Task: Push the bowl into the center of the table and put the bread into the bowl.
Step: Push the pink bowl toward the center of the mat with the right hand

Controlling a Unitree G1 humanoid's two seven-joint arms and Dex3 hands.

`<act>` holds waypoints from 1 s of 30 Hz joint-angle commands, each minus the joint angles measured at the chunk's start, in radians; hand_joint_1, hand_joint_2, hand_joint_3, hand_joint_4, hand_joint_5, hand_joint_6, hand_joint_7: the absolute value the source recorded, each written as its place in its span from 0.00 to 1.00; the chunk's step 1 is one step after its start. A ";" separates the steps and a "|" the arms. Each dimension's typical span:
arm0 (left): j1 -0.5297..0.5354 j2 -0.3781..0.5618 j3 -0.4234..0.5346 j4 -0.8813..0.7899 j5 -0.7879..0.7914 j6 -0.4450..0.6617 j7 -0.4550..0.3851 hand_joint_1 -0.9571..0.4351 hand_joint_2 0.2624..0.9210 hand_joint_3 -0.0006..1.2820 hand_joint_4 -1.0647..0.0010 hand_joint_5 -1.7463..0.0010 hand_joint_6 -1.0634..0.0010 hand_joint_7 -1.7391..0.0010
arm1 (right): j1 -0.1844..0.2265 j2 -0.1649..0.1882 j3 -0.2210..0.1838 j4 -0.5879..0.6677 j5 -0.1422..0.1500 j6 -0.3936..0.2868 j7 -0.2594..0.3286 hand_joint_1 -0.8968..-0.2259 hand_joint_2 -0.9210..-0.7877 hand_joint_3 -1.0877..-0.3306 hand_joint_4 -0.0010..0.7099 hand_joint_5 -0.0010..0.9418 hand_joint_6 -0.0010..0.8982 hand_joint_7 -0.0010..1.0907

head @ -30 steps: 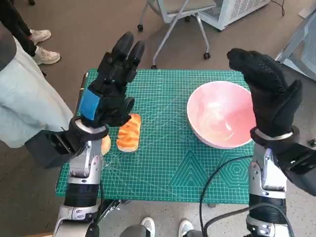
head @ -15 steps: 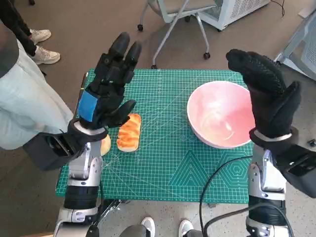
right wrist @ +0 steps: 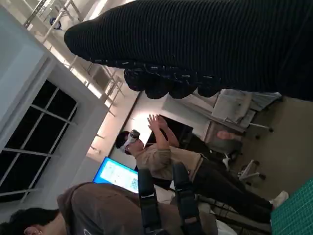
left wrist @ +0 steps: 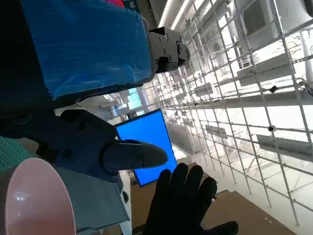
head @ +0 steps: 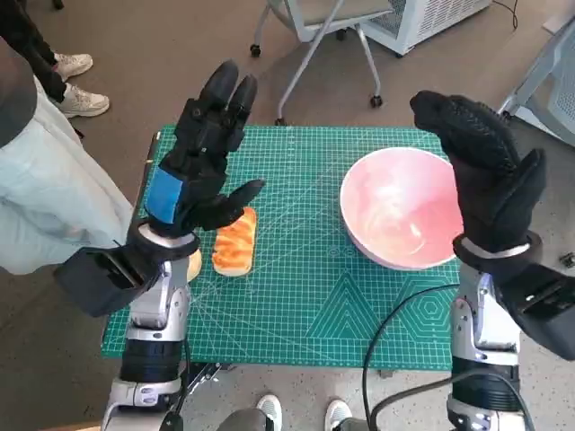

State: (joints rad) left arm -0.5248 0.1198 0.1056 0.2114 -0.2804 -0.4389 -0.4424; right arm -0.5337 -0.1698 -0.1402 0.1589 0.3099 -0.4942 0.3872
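Note:
A pink bowl stands on the right part of the green cutting mat, and its rim shows in the left wrist view. An orange bread roll lies on the mat's left part, partly behind my left hand. My left hand is raised above the roll, fingers spread, holding nothing. My right hand is held up above the bowl's right side, fingers together and empty. It also appears as the gloved right hand in the left wrist view.
A second pale round bread lies beside the roll, mostly hidden by my left wrist. A person in pale clothing stands close at the mat's left. A wheeled chair stands beyond the table. In the right wrist view a person raises both hands.
My left hand's thumb has swung outward to the right, opening the hand wider. The right hand, bowl and bread have hardly moved.

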 commanded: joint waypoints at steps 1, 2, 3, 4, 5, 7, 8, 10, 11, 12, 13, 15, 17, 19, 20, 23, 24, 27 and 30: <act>0.017 0.006 -0.002 -0.011 0.007 -0.007 0.004 0.58 1.00 0.23 0.92 0.99 1.00 0.85 | 0.021 -0.010 -0.016 0.025 0.002 0.000 0.003 0.38 0.00 0.48 0.29 0.00 0.12 0.44; 0.016 0.006 -0.001 -0.009 0.008 -0.009 0.004 0.59 1.00 0.23 0.92 0.99 1.00 0.85 | 0.015 -0.022 -0.029 0.042 0.006 -0.007 0.008 0.38 0.00 0.48 0.29 0.00 0.12 0.44; 0.015 0.006 -0.001 -0.007 0.008 -0.009 0.004 0.59 1.00 0.23 0.92 0.99 1.00 0.85 | 0.011 -0.030 -0.038 0.055 0.009 -0.012 0.011 0.38 0.00 0.49 0.29 0.00 0.14 0.42; 0.014 0.006 -0.001 -0.004 0.008 -0.010 0.004 0.59 1.00 0.23 0.92 0.99 1.00 0.85 | 0.000 -0.046 -0.056 0.084 0.012 -0.022 0.015 0.37 0.00 0.50 0.30 0.00 0.14 0.41; 0.014 0.005 -0.002 -0.003 0.008 -0.010 0.004 0.59 1.00 0.23 0.92 0.99 1.00 0.85 | -0.008 -0.057 -0.068 0.106 0.015 -0.031 0.018 0.37 0.00 0.50 0.30 0.00 0.16 0.38; 0.012 0.004 -0.001 0.002 0.006 -0.011 0.002 0.59 1.00 0.23 0.92 0.99 1.00 0.85 | -0.037 -0.084 -0.099 0.177 0.007 -0.059 0.011 0.36 0.00 0.51 0.30 0.00 0.18 0.36; 0.012 0.003 -0.001 0.003 0.005 -0.012 0.001 0.59 1.00 0.23 0.92 0.99 1.00 0.85 | -0.054 -0.099 -0.119 0.230 -0.003 -0.080 -0.002 0.36 0.00 0.51 0.30 0.00 0.19 0.34; 0.013 0.002 -0.002 0.002 0.005 -0.012 0.002 0.59 1.00 0.23 0.92 0.99 1.00 0.85 | -0.084 -0.126 -0.151 0.327 -0.028 -0.120 -0.036 0.36 0.00 0.50 0.30 0.00 0.20 0.33; 0.015 0.002 -0.002 0.001 0.005 -0.012 0.002 0.59 1.00 0.23 0.92 0.99 1.00 0.85 | -0.103 -0.146 -0.172 0.402 -0.051 -0.143 -0.074 0.35 0.00 0.50 0.30 0.00 0.20 0.33; 0.016 0.002 -0.003 0.000 0.006 -0.013 0.003 0.59 1.00 0.23 0.92 0.99 1.00 0.85 | -0.116 -0.160 -0.184 0.454 -0.066 -0.161 -0.098 0.34 0.00 0.50 0.30 0.00 0.20 0.32; 0.017 0.001 -0.003 -0.001 0.006 -0.013 0.003 0.59 1.00 0.23 0.92 0.99 1.00 0.85 | -0.132 -0.178 -0.197 0.519 -0.084 -0.176 -0.133 0.32 0.00 0.50 0.29 0.00 0.19 0.32; 0.019 0.000 -0.003 -0.002 0.007 -0.013 0.004 0.59 1.00 0.23 0.92 0.99 1.00 0.85 | -0.155 -0.203 -0.210 0.613 -0.104 -0.192 -0.181 0.31 0.00 0.49 0.28 0.00 0.18 0.31; 0.020 0.000 -0.002 -0.001 0.006 -0.014 0.003 0.59 1.00 0.23 0.92 0.99 1.00 0.85 | -0.174 -0.223 -0.220 0.699 -0.118 -0.199 -0.224 0.31 0.00 0.45 0.26 0.00 0.17 0.30; 0.021 0.000 -0.002 0.000 0.004 -0.015 0.002 0.59 1.00 0.23 0.92 0.99 1.00 0.85 | -0.190 -0.238 -0.228 0.777 -0.120 -0.198 -0.253 0.32 0.00 0.40 0.25 0.00 0.17 0.29; 0.022 0.000 -0.001 0.000 0.004 -0.015 0.001 0.59 1.00 0.23 0.92 0.99 1.00 0.85 | -0.197 -0.243 -0.231 0.808 -0.119 -0.197 -0.261 0.33 0.00 0.36 0.24 0.00 0.16 0.28; 0.024 0.001 0.000 0.001 0.005 -0.017 0.002 0.59 1.00 0.23 0.92 0.99 1.00 0.85 | -0.219 -0.249 -0.245 0.900 -0.100 -0.185 -0.268 0.35 0.00 0.28 0.21 0.00 0.15 0.28; 0.024 0.001 0.000 0.001 0.005 -0.017 0.002 0.59 1.00 0.23 0.92 0.99 1.00 0.85 | -0.224 -0.250 -0.246 0.915 -0.098 -0.188 -0.269 0.35 0.00 0.26 0.21 0.00 0.15 0.28; 0.024 0.001 0.000 0.001 0.006 -0.017 0.002 0.59 1.00 0.23 0.92 0.99 1.00 0.85 | -0.235 -0.254 -0.245 0.943 -0.099 -0.205 -0.270 0.36 0.00 0.25 0.20 0.00 0.14 0.27; 0.027 0.003 0.003 0.000 0.006 -0.015 0.005 0.58 1.00 0.23 0.92 0.99 1.00 0.85 | -0.232 -0.238 -0.298 1.063 -0.029 -0.076 -0.226 0.41 0.00 0.16 0.14 0.00 0.12 0.26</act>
State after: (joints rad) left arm -0.5237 0.1188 0.1058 0.2136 -0.2785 -0.4395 -0.4420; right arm -0.7797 -0.4232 -0.3902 1.0667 0.2368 -0.6798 0.1488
